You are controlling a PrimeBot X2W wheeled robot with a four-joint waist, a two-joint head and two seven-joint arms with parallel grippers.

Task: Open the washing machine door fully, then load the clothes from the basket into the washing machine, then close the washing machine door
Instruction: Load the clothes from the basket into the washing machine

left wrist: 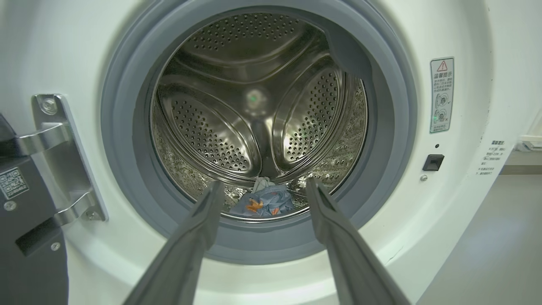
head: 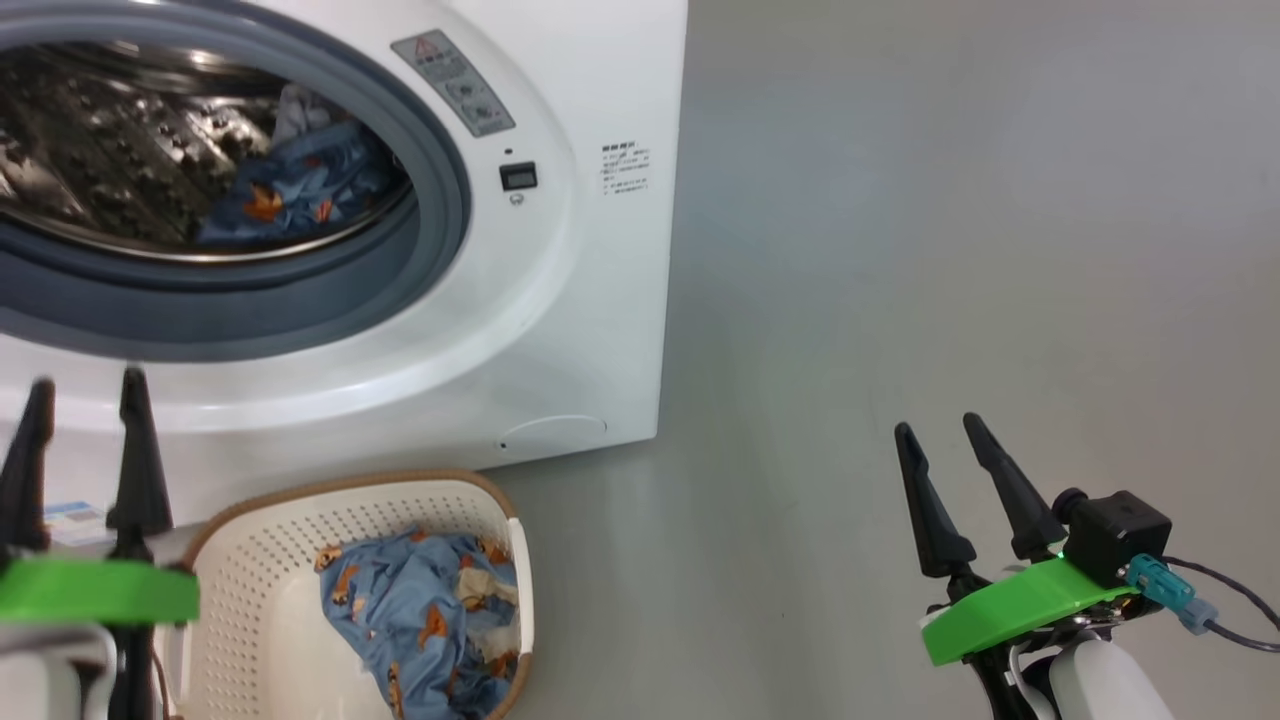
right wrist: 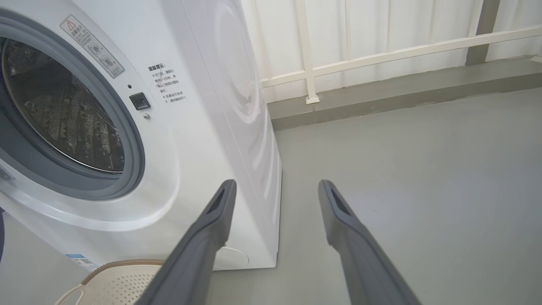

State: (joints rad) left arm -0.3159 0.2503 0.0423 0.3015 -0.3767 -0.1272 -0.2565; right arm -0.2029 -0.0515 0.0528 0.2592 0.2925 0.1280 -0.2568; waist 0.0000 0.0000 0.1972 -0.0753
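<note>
1. Clothes (head: pixel 420 610) in blue bear print are seen bundled in the basket (head: pixel 250 560), set on the floor (head: pixel 900 250) just before the washing machine (head: pixel 580 300).
2. Another blue piece (head: pixel 290 190) is seen low in the steel drum (left wrist: pixel 254 106).
3. The washing machine door (left wrist: pixel 25 237) is swung aside on its hinge (left wrist: pixel 55 140).
4. The left gripper (head: pixel 85 390) is held spread and empty beside the basket.
5. The right gripper (head: pixel 938 428) is likewise spread and empty, over the floor.

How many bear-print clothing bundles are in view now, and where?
2. One bear-print bundle lies low in the drum, near its front; the other bundle sits in the basket in front of the washing machine. More may be hidden underneath.
</note>
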